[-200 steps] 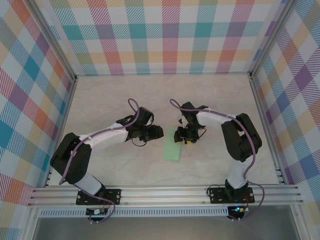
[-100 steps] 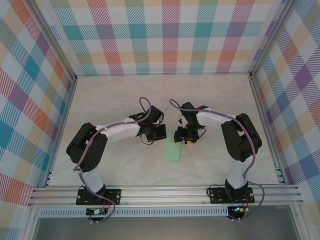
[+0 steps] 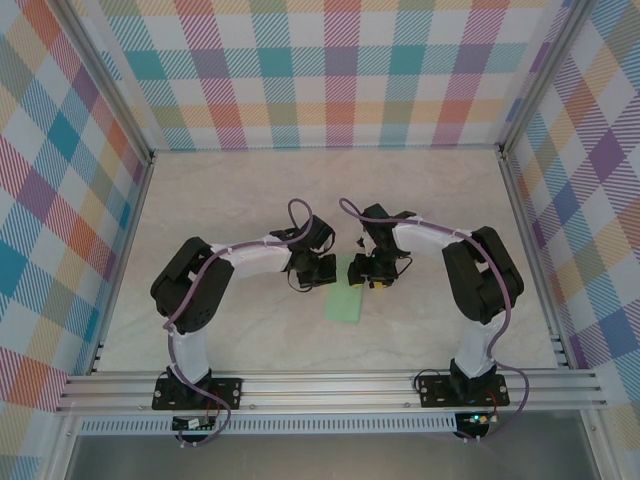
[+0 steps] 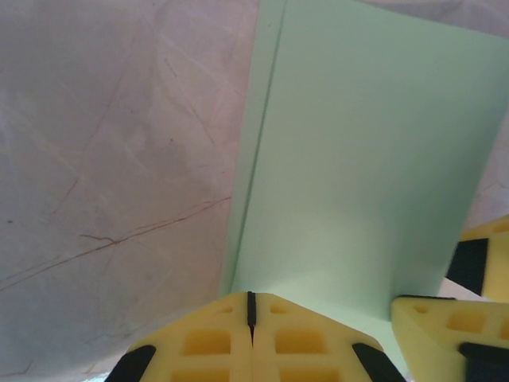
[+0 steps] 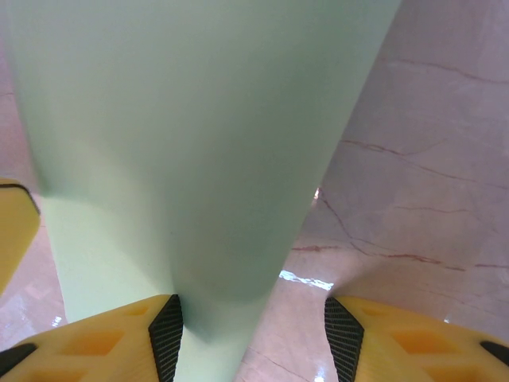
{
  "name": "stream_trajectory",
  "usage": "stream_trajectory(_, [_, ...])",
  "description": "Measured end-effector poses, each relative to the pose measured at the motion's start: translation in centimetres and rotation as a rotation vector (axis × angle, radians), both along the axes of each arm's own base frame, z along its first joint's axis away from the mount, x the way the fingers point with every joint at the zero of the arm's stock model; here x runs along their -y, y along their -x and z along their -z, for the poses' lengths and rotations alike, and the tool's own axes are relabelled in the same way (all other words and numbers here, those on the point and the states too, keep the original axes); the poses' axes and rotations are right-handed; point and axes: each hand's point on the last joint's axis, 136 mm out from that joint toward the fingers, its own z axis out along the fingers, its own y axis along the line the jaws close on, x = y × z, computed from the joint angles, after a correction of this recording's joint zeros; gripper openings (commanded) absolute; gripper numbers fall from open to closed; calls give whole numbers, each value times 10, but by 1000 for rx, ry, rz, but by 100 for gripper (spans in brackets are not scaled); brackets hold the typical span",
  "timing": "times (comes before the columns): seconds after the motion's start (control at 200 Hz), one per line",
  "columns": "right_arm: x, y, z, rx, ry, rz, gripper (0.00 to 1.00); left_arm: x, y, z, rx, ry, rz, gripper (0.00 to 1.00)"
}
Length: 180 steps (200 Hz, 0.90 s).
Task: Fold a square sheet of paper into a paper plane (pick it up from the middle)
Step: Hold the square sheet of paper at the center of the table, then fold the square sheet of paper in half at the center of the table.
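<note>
Paper plane (image 3: 344, 299) flat on the marbled table (image 3: 220, 210), a gripper at each side of its far end.
Smooth, matte mint paper, folded into a long narrow strip with one crisp lengthwise crease close to a long edge. From overhead the far end sits under the two grippers, so the nose can't be made out. Left gripper (image 4: 251, 314) clamped tight, yellow pads (image 4: 207, 344) with square hollows pressed together right at the paper's edge. Hard to tell if a layer is nipped between them. Right gripper (image 5: 254, 338) spread apart, the paper's long edge lying between its black-faced yellow fingertips (image 5: 119, 338), nothing grasped. Tabletop glossy, pale stone with thin reddish veins.
</note>
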Motion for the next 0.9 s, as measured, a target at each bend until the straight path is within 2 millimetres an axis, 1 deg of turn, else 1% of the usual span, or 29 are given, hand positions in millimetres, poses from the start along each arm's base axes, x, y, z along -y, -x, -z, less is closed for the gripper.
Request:
stream_trajectory(0.05, [0,0,0,0,0,0,55,0,1,4,-8,-5,0,0])
stream_trajectory(0.255, [0,0,0,0,0,0,55,0,0,4,-8,-1,-3,0])
stream_trajectory(0.47, [-1,-1,-2,5,-8,7,62,0,0,4,-8,-2,-2,0])
stream_trajectory(0.58, [-1,-3,-8,27,-1,13,65,0,0,4,-8,-3,-2,0])
stream_trajectory(0.68, [2,-7,-23,74,-4,33,65,0,0,4,-7,-5,-2,0])
stream_trajectory(0.735, [3,-9,-35,110,-15,44,63,0,0,4,-6,-6,0,0])
stream_trajectory(0.77, [3,-11,-43,134,-26,58,56,0,0,4,-5,-5,0,0])
stream_trajectory(0.85, [0,-11,-58,176,-90,83,46,0,0,4,-6,-5,1,0])
stream_trajectory(0.9, [-6,-9,-63,173,-142,99,35,0,0,4,-5,-5,1,0])
